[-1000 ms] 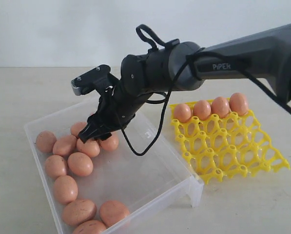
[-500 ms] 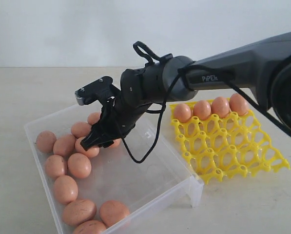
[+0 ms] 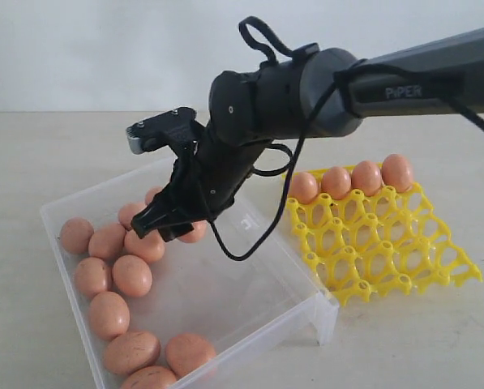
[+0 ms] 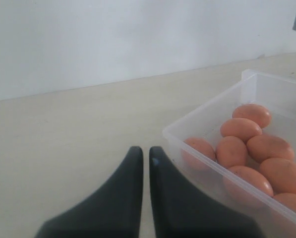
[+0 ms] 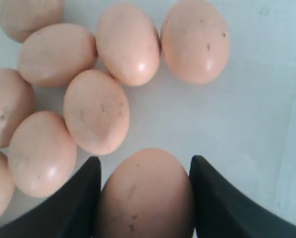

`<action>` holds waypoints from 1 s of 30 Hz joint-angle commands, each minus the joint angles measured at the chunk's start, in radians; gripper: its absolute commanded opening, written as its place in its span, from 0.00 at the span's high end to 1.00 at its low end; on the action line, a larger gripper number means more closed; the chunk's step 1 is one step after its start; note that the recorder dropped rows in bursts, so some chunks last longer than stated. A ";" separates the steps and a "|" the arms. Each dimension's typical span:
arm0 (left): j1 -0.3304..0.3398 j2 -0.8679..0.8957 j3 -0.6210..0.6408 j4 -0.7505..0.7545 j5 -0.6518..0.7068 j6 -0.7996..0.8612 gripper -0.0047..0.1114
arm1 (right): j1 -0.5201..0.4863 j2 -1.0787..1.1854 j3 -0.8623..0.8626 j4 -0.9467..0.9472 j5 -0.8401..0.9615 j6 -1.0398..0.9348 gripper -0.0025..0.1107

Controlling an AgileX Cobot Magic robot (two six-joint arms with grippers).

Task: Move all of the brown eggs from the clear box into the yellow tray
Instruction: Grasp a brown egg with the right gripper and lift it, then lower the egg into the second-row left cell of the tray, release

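left gripper (image 4: 145,153): fingers almost together, nothing between them, above bare table (image 4: 63,129) just left of the clear box (image 3: 225,292). loose brown eggs (image 3: 133,274) bunched along the box's left and near sides. right gripper (image 5: 145,159) is over the box's far-left part, fingers set wide around the held egg (image 5: 144,198), one on each side. yellow tray (image 3: 371,259) sits right of the box, four eggs (image 3: 367,176) in its far row.

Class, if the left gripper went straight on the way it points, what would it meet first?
Probably nothing soon: ahead of the left gripper lies bare table, then the wall. The clear box sits just beside that line; depth is unclear.
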 commanded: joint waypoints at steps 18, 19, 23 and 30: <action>-0.003 -0.003 0.004 -0.007 -0.009 -0.001 0.92 | -0.009 -0.697 1.042 0.472 -1.689 -0.125 0.98; -0.003 -0.003 0.004 -0.007 -0.009 -0.001 0.92 | -0.009 -0.692 1.040 0.544 -1.756 -0.148 0.98; -0.003 -0.003 0.004 -0.007 -0.009 -0.001 0.92 | -0.084 -0.686 1.019 0.659 -1.813 -0.130 0.98; -0.003 -0.003 0.004 -0.007 -0.009 -0.001 0.92 | -0.375 -0.682 0.919 0.414 -1.326 0.218 0.98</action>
